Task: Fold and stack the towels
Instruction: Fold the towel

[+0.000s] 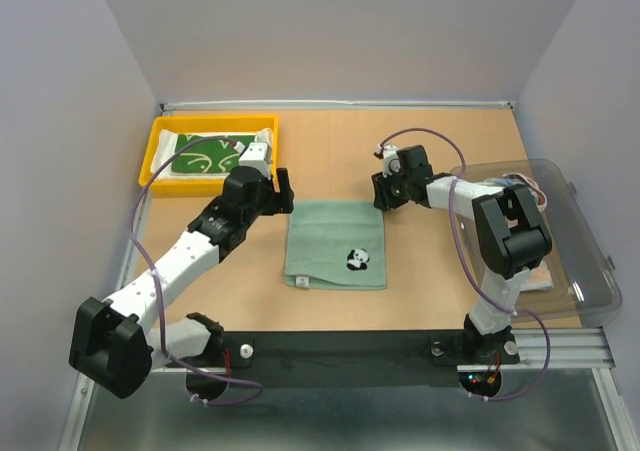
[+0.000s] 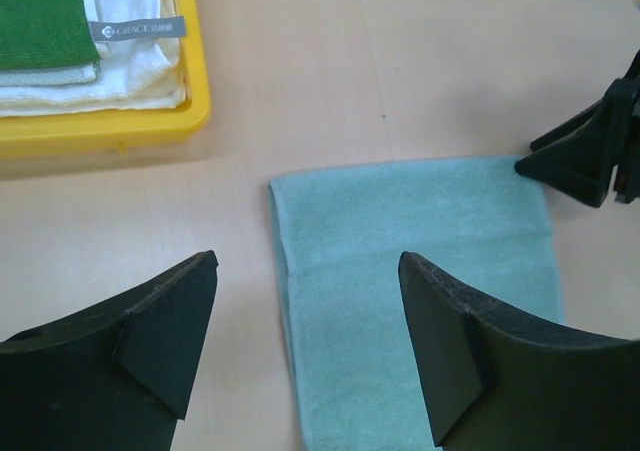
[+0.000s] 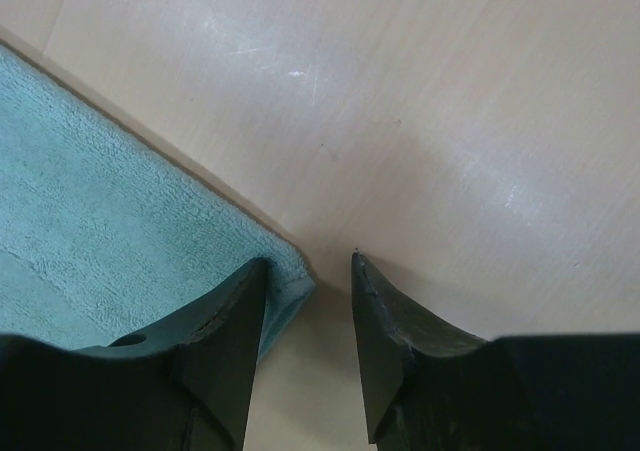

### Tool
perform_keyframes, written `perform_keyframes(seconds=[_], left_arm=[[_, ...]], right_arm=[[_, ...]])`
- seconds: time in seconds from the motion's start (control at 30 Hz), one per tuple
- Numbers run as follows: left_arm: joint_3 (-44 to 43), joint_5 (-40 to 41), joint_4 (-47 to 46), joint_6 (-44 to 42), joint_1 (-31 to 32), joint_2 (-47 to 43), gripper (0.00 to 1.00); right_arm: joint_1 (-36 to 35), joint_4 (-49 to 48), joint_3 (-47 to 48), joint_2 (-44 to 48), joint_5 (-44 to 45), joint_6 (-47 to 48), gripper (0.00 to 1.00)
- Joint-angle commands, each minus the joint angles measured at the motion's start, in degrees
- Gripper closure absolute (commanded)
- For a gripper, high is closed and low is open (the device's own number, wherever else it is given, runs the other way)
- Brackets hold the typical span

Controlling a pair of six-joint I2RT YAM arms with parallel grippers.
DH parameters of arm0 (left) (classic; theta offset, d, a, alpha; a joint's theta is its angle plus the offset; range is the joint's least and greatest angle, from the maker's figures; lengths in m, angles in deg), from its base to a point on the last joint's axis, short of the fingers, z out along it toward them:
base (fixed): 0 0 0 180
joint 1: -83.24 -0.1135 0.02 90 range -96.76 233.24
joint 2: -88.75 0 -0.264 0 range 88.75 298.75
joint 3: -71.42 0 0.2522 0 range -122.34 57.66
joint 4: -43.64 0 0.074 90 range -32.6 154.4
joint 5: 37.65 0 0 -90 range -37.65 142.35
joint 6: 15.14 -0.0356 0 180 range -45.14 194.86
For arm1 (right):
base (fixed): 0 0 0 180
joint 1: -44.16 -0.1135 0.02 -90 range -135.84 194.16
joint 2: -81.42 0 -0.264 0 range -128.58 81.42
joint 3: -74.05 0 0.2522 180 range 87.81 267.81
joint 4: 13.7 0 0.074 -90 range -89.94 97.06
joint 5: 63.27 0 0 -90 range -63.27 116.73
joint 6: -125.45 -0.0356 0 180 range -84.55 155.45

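Observation:
A pale teal-green towel (image 1: pixel 335 233) with a small panda mark lies flat and folded in the middle of the table. My left gripper (image 1: pixel 285 191) hovers at its far left corner, open wide, with the towel's left edge (image 2: pixel 285 271) below the gap and nothing held. My right gripper (image 3: pixel 308 261) is down at the far right corner (image 3: pixel 285 286). Its jaws stand apart, and the corner sits against the inner side of the left finger (image 3: pixel 235 321). A dark green towel (image 1: pixel 205 154) with white marks lies on white towels (image 2: pixel 130 61) in the yellow tray.
The yellow tray (image 1: pixel 160 136) stands at the back left, close to my left gripper. A clear plastic bin (image 1: pixel 570 261) lies at the right edge beside the right arm. The right gripper's black fingers (image 2: pixel 585 161) show in the left wrist view.

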Motion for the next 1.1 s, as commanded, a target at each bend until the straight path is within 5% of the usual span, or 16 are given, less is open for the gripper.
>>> perform_keyframes(seconds=[0.0, 0.23, 0.4, 0.57, 1.07], left_arm=[[-5.2, 0.6, 3.6, -8.0, -0.1, 2.4, 0.15], [-11.8, 0.9, 6.6, -13.1, -0.1, 13.3, 0.16], [-15.5, -0.5, 8.1, -15.5, -0.3, 19.0, 0.18], [-22.8, -5.0, 10.2, -19.8, -0.6, 29.5, 0.19], [-36.5, -12.2, 16.4, -26.2, -2.7, 47.0, 0.44]], right_arm=[[-0.6, 5.3, 1.3, -3.1, 1.0, 3.3, 0.54], [-1.1, 14.2, 5.2, -6.3, 1.8, 6.8, 0.59], [-1.1, 17.7, 5.2, -6.5, 3.9, 8.4, 0.74], [-1.1, 20.0, 6.2, -6.6, 3.9, 12.2, 0.99], [-1.1, 19.9, 7.7, -6.7, 7.8, 16.1, 0.99]])
